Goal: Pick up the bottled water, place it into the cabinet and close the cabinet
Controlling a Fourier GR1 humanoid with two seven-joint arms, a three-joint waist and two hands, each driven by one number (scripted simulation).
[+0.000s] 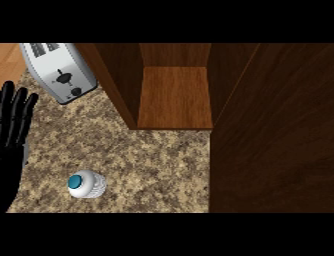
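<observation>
One left hand (4, 145) resting at left edge, fingers straight and holding nothing, bottled water (86, 184) upright on granite counter (155, 165), cabinet (175, 97) open, toaster (61, 70) beside it.

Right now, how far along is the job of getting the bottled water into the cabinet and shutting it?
Nothing looks done yet. The bottled water stands upright on the counter, outside the cabinet, which is open with a bare shelf showing. Nothing is in hand: the left hand rests open at the view's left edge, apart from the bottle, and the right hand is out of view. Picking up, placing and closing all remain.
</observation>
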